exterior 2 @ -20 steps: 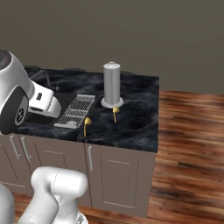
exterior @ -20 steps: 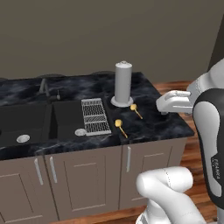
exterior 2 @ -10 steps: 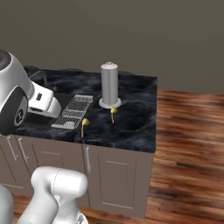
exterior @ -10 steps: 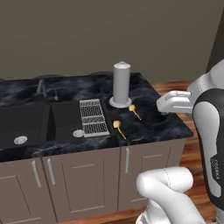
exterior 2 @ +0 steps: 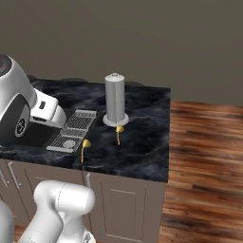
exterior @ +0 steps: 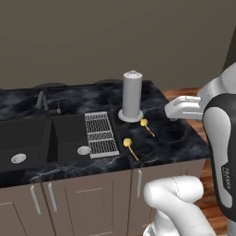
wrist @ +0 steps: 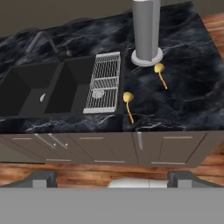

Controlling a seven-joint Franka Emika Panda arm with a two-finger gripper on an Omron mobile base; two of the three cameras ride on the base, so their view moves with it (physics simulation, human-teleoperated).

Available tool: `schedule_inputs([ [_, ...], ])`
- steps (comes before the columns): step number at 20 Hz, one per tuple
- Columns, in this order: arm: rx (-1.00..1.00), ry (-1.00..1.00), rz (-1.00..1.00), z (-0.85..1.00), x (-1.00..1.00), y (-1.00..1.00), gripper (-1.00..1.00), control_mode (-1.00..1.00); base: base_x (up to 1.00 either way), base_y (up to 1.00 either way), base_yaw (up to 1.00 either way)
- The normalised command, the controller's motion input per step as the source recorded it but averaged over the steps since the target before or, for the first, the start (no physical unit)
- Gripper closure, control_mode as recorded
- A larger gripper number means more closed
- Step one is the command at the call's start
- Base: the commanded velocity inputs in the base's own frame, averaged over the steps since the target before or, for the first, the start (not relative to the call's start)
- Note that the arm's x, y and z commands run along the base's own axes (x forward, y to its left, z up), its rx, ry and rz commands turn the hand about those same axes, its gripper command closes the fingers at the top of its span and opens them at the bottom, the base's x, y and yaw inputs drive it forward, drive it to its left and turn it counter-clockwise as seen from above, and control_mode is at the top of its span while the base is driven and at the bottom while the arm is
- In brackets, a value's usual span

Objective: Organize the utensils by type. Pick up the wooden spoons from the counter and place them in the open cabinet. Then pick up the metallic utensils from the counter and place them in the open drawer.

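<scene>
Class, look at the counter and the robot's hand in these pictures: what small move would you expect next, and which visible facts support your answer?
Probably lower the hand toward the nearer metallic utensil on the counter. The hand is open, holds nothing and looks down on the counter from well above. That utensil lies beside the wire rack; the other one lies by the grey cylinder.

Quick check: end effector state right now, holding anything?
End effector: open, holding nothing; both yellow-headed utensils lie on the counter.
</scene>
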Motion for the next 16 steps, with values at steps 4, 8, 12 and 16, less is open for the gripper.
schedule_inputs([
  [4, 0.0, 0.0, 0.0, 0.0, 0.0, 0.0, -1.0, 1.0, 0.5, 0.0, 0.0],
  [8, 0.0, 0.0, 0.0, 0.0, 0.0, 0.0, -1.0, 1.0, 0.49, 0.0, 0.0],
  [12, 0.0, 0.0, 0.0, 0.0, 0.0, 0.0, -1.0, 1.0, 0.3, 0.0, 0.0],
  [16, -0.03, 0.07, 0.0, -0.13, 0.04, 0.0, -1.0, -1.0, 0.03, 0.0, 0.0],
])
